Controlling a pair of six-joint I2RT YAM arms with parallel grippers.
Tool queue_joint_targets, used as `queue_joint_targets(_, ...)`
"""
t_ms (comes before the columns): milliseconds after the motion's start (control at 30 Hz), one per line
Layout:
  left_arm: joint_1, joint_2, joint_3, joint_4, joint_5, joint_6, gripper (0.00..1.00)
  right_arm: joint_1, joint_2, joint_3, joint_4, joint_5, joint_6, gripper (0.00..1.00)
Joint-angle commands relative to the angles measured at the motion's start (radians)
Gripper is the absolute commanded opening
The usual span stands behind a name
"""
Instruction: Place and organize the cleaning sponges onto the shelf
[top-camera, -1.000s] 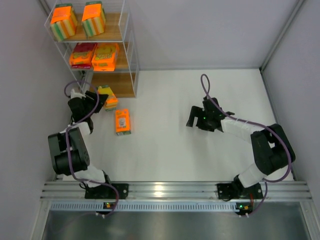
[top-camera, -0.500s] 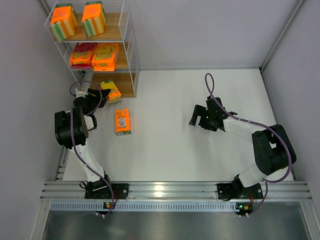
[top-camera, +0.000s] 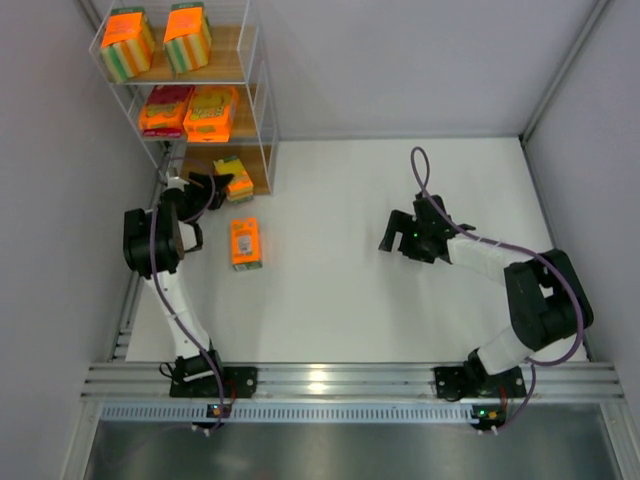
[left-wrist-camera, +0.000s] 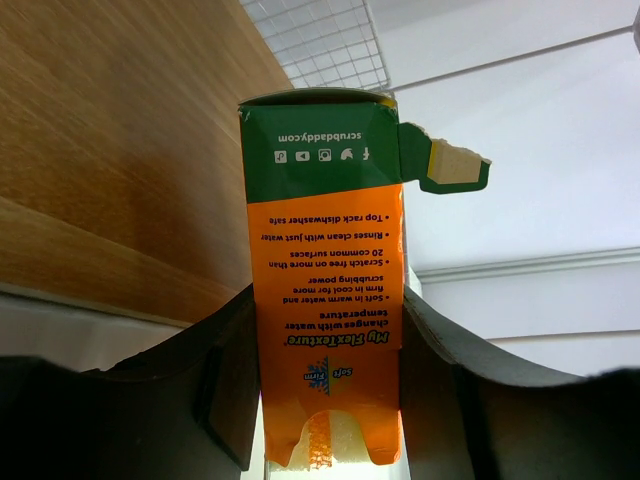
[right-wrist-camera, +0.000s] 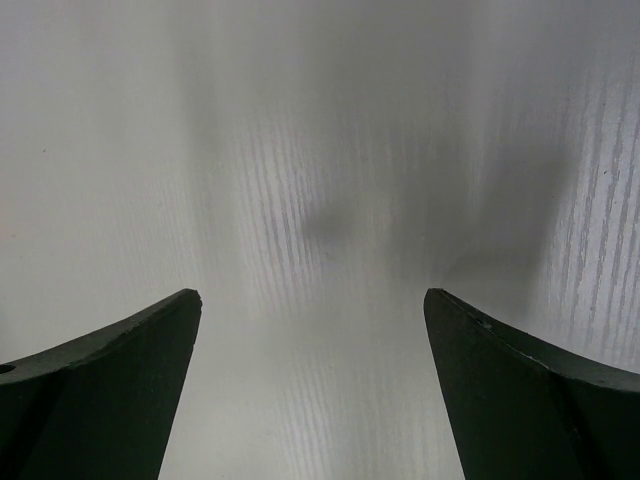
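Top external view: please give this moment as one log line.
left gripper: shut on sponge pack, at shelf's lowest board | right gripper: open, empty, over table | loose pack: on table

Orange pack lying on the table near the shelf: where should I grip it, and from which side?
Come straight down and pinch the orange pack across its two long edges, mid-length: it lies flat, face up, so the short span should fit the jaws. The left gripper holds another pack; the right gripper is open.
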Motion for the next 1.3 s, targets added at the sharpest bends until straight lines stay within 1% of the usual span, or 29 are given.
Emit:
queue_joint_targets(0,-0.019,0.032,0.068,0.096,0.032,-0.022,0.42,-0.012,-0.044,-0.003,0.046,0.006,-0.004,0.97)
queue_joint_targets(100,-0.024,0.075,0.113,0.096,0.052,-0.059,0.42,-0.012,-0.050,-0.011,0.048,0.009,-0.002,0.97)
queue_joint_targets(333,-0.042,0.093,0.157,0.032,0.043,-0.025,0.42,-0.014,-0.063,-0.028,0.054,0.006,0.002,0.97)
queue_joint_targets(467,-0.053,0.135,0.250,0.019,0.056,-0.065,0.42,-0.014,-0.061,-0.031,0.054,0.005,0.002,0.97)
queue_joint_targets(500,-0.062,0.148,0.266,-0.023,0.064,-0.060,0.42,-0.014,-0.061,-0.031,0.054,0.003,0.004,0.97)
queue_joint_targets(533,-0.068,0.153,0.283,-0.024,0.064,-0.054,0.42,-0.014,-0.064,-0.032,0.054,0.003,0.004,0.97)
queue_joint_targets(600,-0.077,0.159,0.307,-0.077,0.061,-0.043,0.42,-0.012,-0.069,-0.035,0.052,0.006,0.005,0.96)
queue_joint_targets(767,-0.093,0.187,0.332,-0.091,0.064,-0.057,0.43,-0.014,-0.081,-0.041,0.049,0.017,0.001,0.97)
queue_joint_targets(867,-0.093,0.216,0.385,-0.122,0.111,-0.069,0.44,-0.014,-0.081,-0.043,0.048,0.014,0.001,0.97)
queue_joint_targets(933,-0.096,0.218,0.401,-0.183,0.124,-0.039,0.45,-0.012,-0.078,-0.043,0.048,0.012,0.001,0.97)
queue_joint_targets(1067,-0.096,0.187,0.403,-0.271,0.124,0.036,0.52,-0.012,-0.081,-0.049,0.052,0.011,0.004,0.97)
queue_joint_targets(1100,-0.094,0.184,0.407,-0.286,0.136,0.050,0.55,-0.012,-0.086,-0.049,0.051,0.009,0.004,0.97)
queue_joint_targets(1167,-0.091,0.181,0.432,-0.355,0.145,0.089,0.59,-0.012,-0.086,-0.045,0.043,0.005,0.002,0.97)
queue_joint_targets(1267,-0.090,0.152,0.433,-0.396,0.136,0.125,0.68,-0.012,-0.095,-0.043,0.038,0.000,-0.004,0.97)
